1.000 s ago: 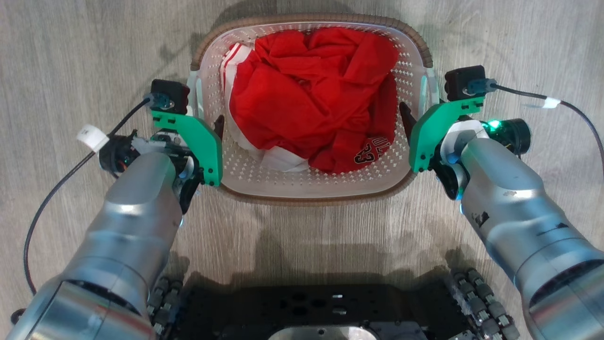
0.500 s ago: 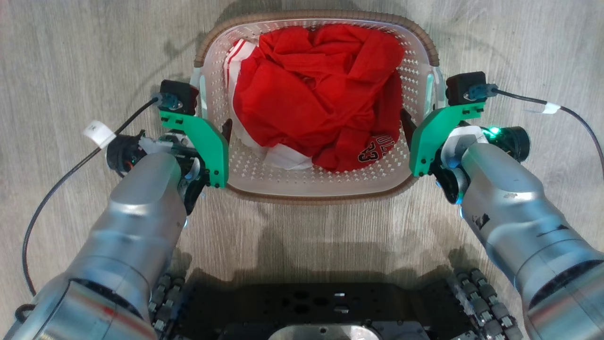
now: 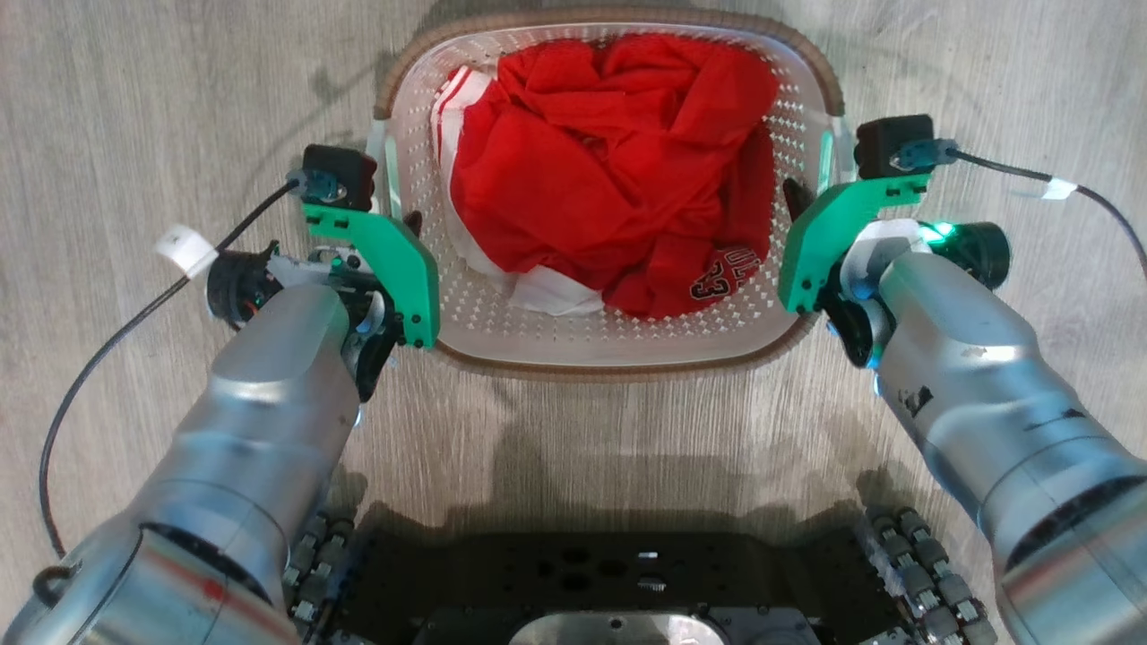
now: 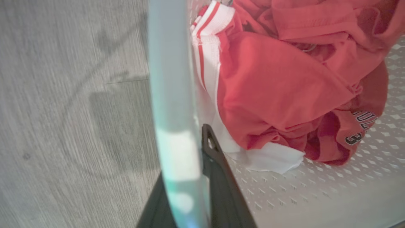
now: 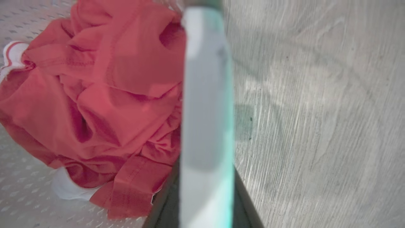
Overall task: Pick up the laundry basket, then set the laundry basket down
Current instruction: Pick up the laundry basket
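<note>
The laundry basket [image 3: 618, 369] is right in front of the robot, between its two arms, with the wood floor [image 3: 134, 116] around it. Red clothes [image 3: 609, 170] are piled inside it. I cannot tell if the basket is off the floor yet.

On the left, the left gripper [image 3: 401, 226] pinches the left handle [image 4: 172, 95], with one dark finger inside the basket and one outside. The handle looks smooth, so I think it may slip out if the pull is too fast.

In the middle, the clothes are heaped up. If one side goes up before the other, the basket may tip and the clothes may slide out.

On the right, the right gripper [image 3: 806, 199] pinches the right handle [image 5: 205, 95] the same way, so it could slip too.

The left arm [image 3: 260, 421] reaches forward and down and leans in toward the basket. The right arm [image 3: 986, 376] does the same from the other side. Both grippers point nearly straight down, at the handles.
</note>
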Robot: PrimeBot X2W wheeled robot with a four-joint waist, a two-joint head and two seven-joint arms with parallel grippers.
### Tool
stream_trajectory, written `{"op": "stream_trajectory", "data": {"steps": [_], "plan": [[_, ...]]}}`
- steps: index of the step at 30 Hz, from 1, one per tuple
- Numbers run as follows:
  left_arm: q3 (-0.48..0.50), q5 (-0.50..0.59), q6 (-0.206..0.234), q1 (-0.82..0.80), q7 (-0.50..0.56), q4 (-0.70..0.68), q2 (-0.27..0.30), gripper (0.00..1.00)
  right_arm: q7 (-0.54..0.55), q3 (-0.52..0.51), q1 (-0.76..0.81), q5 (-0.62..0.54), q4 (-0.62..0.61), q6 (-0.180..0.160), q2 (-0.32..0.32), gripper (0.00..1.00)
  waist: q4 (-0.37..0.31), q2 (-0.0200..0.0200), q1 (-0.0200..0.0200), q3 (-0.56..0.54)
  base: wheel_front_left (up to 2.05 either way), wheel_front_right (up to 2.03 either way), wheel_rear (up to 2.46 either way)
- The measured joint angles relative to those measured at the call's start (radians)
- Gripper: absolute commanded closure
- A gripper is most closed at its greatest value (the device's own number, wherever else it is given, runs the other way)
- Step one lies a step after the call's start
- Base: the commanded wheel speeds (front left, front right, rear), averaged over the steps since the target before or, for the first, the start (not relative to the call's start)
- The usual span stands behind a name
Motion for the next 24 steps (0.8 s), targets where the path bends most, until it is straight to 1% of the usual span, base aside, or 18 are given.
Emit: {"op": "stream_trajectory", "data": {"steps": [14, 18, 24], "plan": [[-0.068, -0.065, 0.0, -0.005, 0.004, 0.0, 0.0, 1.0, -0.004, 0.021, -0.016, 0.03, 0.025, 0.0, 0.0, 1.0, 0.002, 0.0, 0.0001, -0.006, 0.0, 0.0, 0.0], [-0.101, -0.068, -0.001, -0.004, 0.005, 0.005, 0.001, 1.0, 0.02, 0.033, -0.016, 0.049, 0.025, 0.0, 0.0, 1.0, 0.003, 0.0, 0.0001, -0.027, 0.0, 0.0, 0.0], [-0.16, -0.064, -0.001, -0.001, 0.025, 0.018, 0.001, 1.0, 0.091, 0.058, 0.001, 0.081, 0.021, 0.0, -0.001, 1.0, 0.001, 0.0, 0.0, -0.086, 0.0, 0.0, 0.0]]}}
